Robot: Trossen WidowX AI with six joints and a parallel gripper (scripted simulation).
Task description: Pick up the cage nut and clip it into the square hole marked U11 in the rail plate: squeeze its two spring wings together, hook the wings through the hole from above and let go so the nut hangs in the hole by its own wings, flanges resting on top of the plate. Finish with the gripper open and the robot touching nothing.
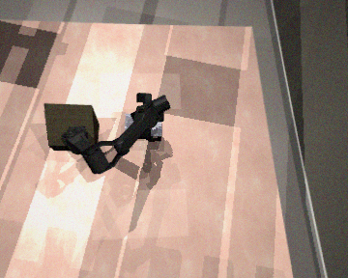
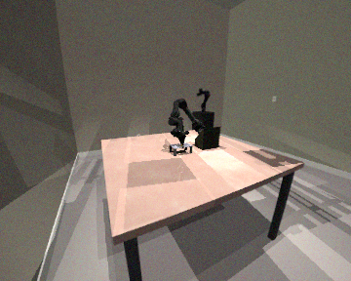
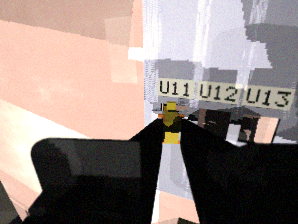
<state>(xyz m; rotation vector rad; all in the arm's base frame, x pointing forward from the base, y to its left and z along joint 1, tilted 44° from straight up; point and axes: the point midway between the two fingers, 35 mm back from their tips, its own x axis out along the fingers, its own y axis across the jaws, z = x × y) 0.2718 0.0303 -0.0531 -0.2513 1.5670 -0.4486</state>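
1. Two black, tapering fingers of the end effector are clenched on the small yellow cage nut, one on each side.
2. The nut is right by the white U11 label on the silvery rail plate, which stands over the pinkish counter. From where I'm standing, I can't tell whether its wings are through the hole.
3. I'd guess it's light, with a stiff body and springy wings: hardly fragile, but apt to skid or flick away if pinched off-centre.
4. The place to hold it, I reckon, is squarely across both wings, level on each side, keeping the flanges free to land on top.
5. Letting go should want a slow, even spread, once the flanges sit flat; a sideways tug could drag the nut askew.
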